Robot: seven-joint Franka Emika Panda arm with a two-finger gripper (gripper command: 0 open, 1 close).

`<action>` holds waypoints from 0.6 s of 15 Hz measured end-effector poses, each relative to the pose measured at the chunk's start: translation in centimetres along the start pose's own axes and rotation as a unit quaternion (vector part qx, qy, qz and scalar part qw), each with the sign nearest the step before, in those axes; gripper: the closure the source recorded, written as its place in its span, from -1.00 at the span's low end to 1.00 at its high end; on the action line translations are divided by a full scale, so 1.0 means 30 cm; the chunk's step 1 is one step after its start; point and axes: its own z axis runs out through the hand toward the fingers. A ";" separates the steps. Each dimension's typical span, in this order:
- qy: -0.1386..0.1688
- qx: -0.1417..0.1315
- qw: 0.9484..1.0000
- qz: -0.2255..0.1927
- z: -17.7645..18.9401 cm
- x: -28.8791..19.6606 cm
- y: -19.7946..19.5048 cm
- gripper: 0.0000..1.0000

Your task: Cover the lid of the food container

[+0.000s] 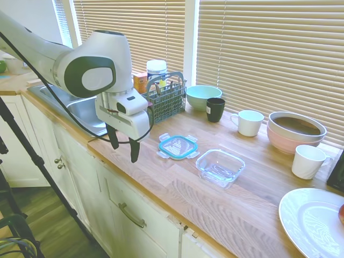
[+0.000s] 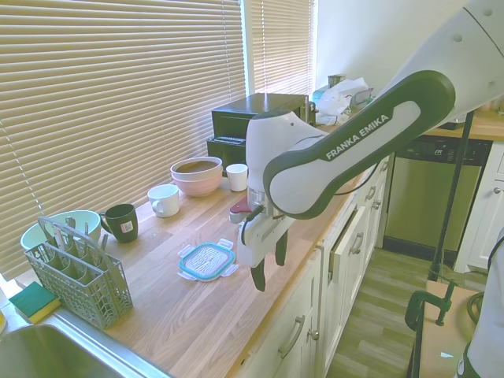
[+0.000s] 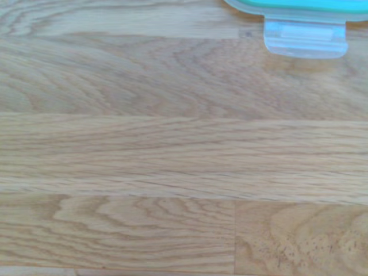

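Your gripper hangs empty, fingers spread apart, above the worktop beside the lid; the food container sits uncovered just beyond

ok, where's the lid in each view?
First exterior: lid flat on the counter, centre, between the gripper and the glass container.
Second exterior: lid at lower centre, just left of the gripper; container hidden behind the arm.
Wrist: only a teal edge and one tab, at the top right.
Shared landmark: cutlery basket.
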 end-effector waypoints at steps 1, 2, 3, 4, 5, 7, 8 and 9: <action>-0.001 -0.002 1.000 -0.001 0.002 0.000 0.001 -1.00; 0.000 -0.005 1.000 -0.003 0.003 -0.001 0.002 -1.00; 0.003 -0.008 1.000 -0.003 0.002 -0.003 -0.001 -1.00; 0.008 -0.010 1.000 -0.001 -0.002 -0.007 -0.008 -1.00; 0.015 -0.014 1.000 0.002 -0.009 -0.015 -0.022 -1.00; 0.030 -0.021 0.999 0.005 -0.030 -0.030 -0.064 -1.00; 0.036 -0.026 0.999 0.008 -0.041 -0.030 -0.089 -1.00; 0.041 -0.031 0.999 0.011 -0.050 -0.023 -0.118 -1.00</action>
